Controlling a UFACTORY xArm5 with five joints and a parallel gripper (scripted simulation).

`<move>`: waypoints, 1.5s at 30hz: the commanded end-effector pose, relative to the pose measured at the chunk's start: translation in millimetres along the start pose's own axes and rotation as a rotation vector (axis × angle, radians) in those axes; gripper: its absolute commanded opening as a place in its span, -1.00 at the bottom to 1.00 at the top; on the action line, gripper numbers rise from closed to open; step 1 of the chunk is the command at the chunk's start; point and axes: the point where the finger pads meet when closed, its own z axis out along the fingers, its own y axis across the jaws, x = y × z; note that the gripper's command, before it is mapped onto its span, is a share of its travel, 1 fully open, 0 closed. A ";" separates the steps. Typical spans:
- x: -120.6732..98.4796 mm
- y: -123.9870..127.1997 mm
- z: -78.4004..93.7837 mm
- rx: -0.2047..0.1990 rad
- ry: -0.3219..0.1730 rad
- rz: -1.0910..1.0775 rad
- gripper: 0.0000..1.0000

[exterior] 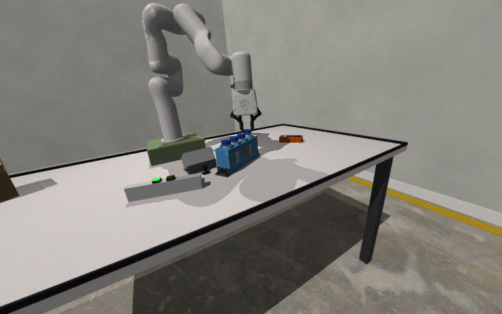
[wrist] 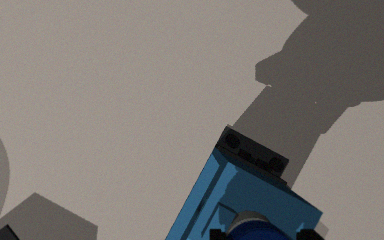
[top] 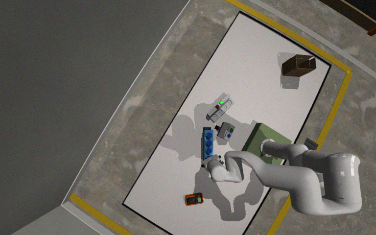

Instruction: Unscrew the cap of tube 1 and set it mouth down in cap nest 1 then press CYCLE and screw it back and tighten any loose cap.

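Glossy pale-grey arm (top: pixel 318 177) with bright highlights. Matt white table (exterior: pixel 333 155), smooth, edged in black. Rough mottled concrete floor (exterior: pixel 407 266) beneath the table. Blue plastic-looking station (exterior: pixel 236 157) on the table.

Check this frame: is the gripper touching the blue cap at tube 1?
Touching. The gripper is closed on the blue cap at the far end of the decapping station; the exterior view shows its fingers reaching down around that cap.
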 end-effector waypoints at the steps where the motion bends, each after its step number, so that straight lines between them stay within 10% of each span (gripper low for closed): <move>1: -0.4 1.0 1.1 -0.001 -0.005 0.000 -1.00; 17: -0.4 1.0 4.1 -0.001 -0.005 0.000 -1.00; 18: -0.4 1.0 4.1 -0.001 -0.005 0.000 -0.08; 45: -0.4 1.0 6.6 -0.002 -0.005 0.098 -0.08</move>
